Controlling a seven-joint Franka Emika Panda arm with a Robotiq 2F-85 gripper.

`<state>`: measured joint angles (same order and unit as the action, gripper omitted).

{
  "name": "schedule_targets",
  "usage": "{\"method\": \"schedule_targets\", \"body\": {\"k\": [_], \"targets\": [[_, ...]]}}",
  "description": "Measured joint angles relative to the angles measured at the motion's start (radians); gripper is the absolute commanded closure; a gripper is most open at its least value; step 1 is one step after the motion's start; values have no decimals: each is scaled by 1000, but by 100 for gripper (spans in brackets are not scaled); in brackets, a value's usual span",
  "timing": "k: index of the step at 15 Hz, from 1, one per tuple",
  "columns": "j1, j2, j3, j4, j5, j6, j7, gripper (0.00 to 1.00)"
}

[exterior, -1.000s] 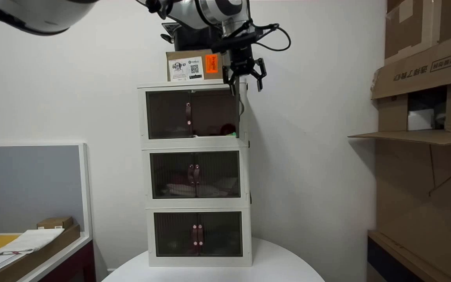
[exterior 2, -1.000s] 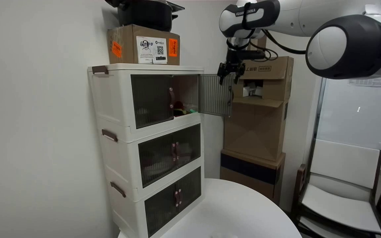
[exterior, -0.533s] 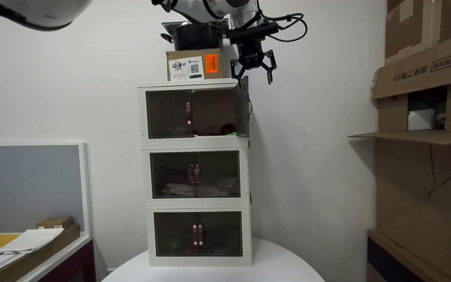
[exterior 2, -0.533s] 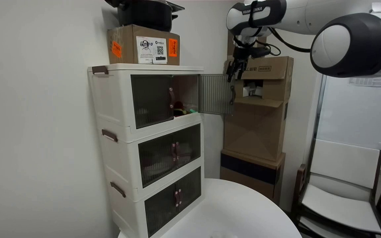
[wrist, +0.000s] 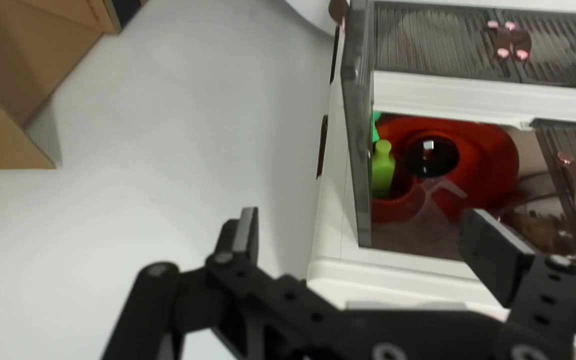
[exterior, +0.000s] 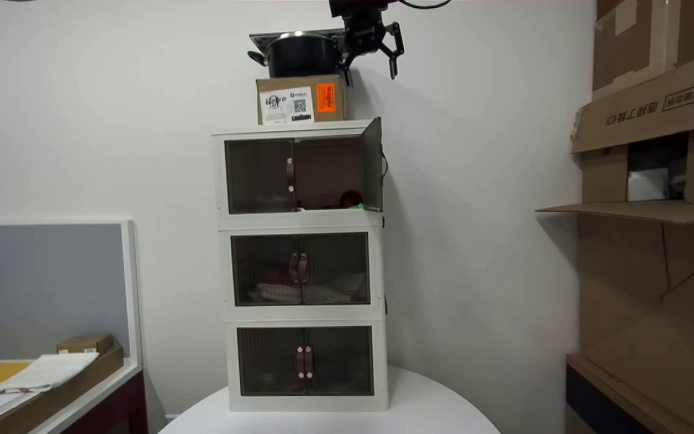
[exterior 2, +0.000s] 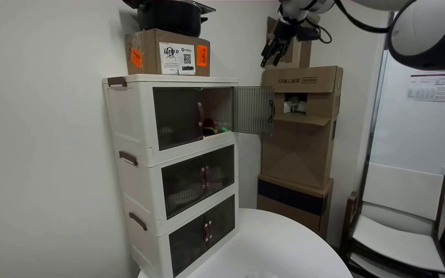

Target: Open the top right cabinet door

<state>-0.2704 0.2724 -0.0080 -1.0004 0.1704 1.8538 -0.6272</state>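
The top right cabinet door, a dark ribbed see-through panel, stands swung outward on its right hinge in both exterior views. It shows nearly edge-on in the wrist view. It belongs to the top tier of the white three-tier cabinet. The left door of that tier is closed. My gripper is open and empty above the open door, apart from it, in both exterior views. Its spread fingers frame the view in the wrist view.
A cardboard box with a black pot on it stands on the cabinet top, close to the gripper. Stacked cartons stand behind the door's side. The open compartment holds a red item. A white round table bears the cabinet.
The door swung further outward between one second and half a second ago, then stayed still. My gripper first moved outward along with it, then rose up and away from it.
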Motion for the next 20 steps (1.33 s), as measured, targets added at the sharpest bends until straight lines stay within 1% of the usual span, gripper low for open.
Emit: {"method": "schedule_targets", "body": {"k": [2,4,7,13,16,18,20], "targets": [[-3,-69,1,-55,51,48,0,0],[2,-133,12,-150,104,87,0,0],[28,-187,44,-310,131,182,3,0],[89,-265,101,-641,132,532,-15,0],[141,-338,77,-802,163,652,-85,0],[183,-408,53,-911,223,682,-177,0],[231,-492,19,-1023,283,682,-259,0]]}}
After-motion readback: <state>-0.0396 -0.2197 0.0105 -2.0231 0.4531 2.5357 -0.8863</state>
